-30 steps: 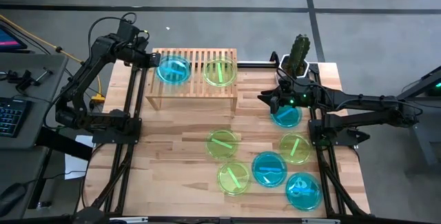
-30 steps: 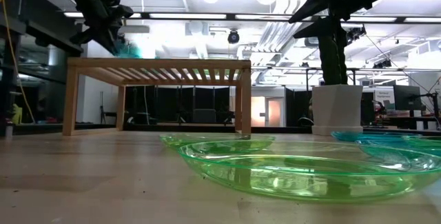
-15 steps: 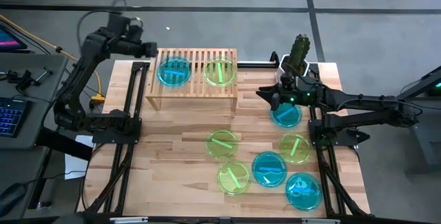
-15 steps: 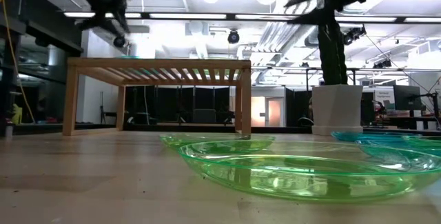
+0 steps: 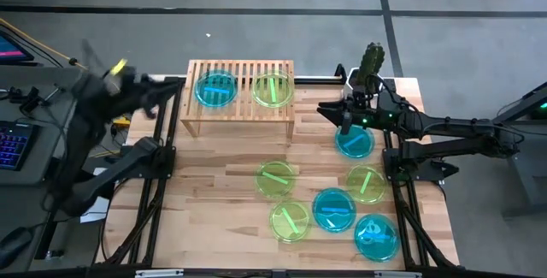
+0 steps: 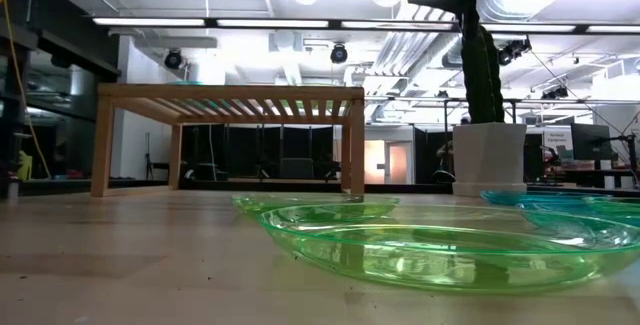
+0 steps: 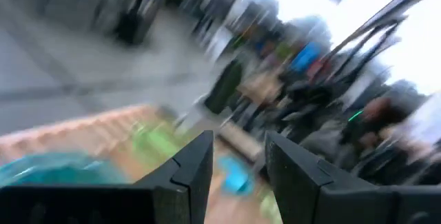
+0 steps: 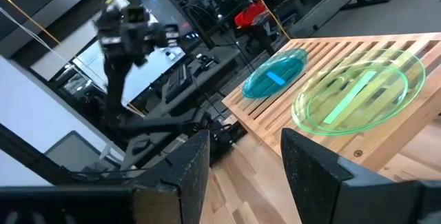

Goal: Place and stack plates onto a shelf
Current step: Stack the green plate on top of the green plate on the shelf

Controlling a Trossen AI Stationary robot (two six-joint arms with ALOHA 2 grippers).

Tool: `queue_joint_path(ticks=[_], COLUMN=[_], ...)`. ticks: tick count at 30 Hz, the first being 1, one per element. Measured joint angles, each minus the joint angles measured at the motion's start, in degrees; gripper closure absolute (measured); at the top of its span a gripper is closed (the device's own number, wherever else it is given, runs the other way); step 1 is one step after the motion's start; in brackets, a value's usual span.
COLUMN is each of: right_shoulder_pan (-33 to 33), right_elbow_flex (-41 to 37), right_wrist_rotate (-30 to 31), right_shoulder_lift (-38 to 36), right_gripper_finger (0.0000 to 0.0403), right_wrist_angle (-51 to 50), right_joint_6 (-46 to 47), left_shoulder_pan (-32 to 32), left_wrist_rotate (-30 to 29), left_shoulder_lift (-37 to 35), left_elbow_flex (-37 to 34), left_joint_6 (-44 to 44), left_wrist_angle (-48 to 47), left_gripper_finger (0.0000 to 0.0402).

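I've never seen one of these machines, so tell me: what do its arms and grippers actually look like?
Both arms are dark, slim, jointed limbs on black frames. The right arm shows a small green light near its wrist. Each ends in two flat, dark, angular fingers: the right gripper and the left gripper look alike. The left arm shows a yellow mark.

Shelf (image 5: 240, 98) holding one blue plate (image 5: 215, 88), one green plate (image 5: 273, 89), six plates on table (image 5: 214, 192)
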Motion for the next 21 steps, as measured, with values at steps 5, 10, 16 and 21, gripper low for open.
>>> queue_joint_path(ticks=[5,10,16,21], right_shoulder_pan=[0.0,0.0,0.0,0.0], right_elbow_flex=[0.0,0.0,0.0,0.0], right_wrist_rotate=[0.0,0.1,0.1,0.1], right_shoulder_lift=[0.0,0.0,0.0,0.0], right_gripper_finger=[0.024,0.024,0.024,0.024], right_wrist_angle=[0.4,0.8,0.8,0.8], right_joint_6=[0.5,0.5,0.5,0.5], left_shoulder_pan=[-2.0,-3.1,-8.2,-17.6], left_wrist_rotate=[-3.6,-3.3,-1.3,-4.0], left_shoulder_lift=[-10.0,-4.9,9.3,18.8], left_elbow_flex=[-12.6,-14.8,-7.2,-2.9], left_joint_6=[-13.0,-12.6,-5.3,-0.3], left_wrist_angle=[16.8,23.4,27.4,27.9], left_gripper_finger=[0.0281,0.0281,0.0281,0.0281])
